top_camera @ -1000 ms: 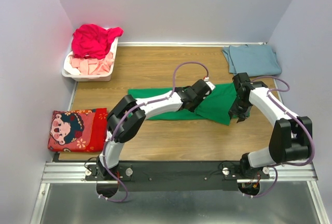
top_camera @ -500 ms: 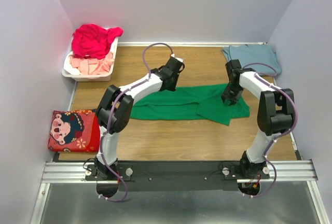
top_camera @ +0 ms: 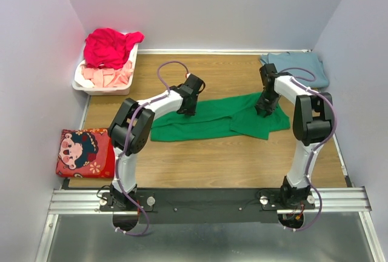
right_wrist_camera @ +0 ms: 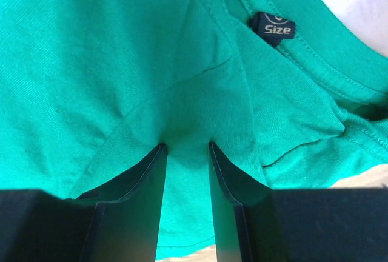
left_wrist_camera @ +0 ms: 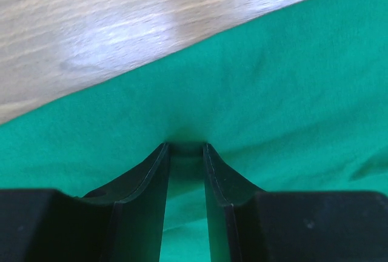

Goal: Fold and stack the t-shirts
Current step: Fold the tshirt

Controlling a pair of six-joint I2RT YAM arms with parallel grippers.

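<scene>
The bright green t-shirt lies spread in a long strip across the middle of the table. My left gripper points down on its far edge towards the left. My right gripper points down on the folded-over part near the collar. The left gripper has its jaws apart, the tips pressing into the green cloth. In the right wrist view the gripper stands the same way on the green cloth, below the size label. A dusty blue-grey t-shirt lies folded at the back right.
A white basket at the back left holds a magenta-red t-shirt and a pale pink one. A red patterned cushion lies at the near left. Walls close in the table on three sides.
Both arms lifted away from the shirt's middle, swung towards the back, and came down, the left near its far edge, the right on the folded-over part near the collar. The shirt's shape shifted only slightly. Jaw spacing looks unchanged.
</scene>
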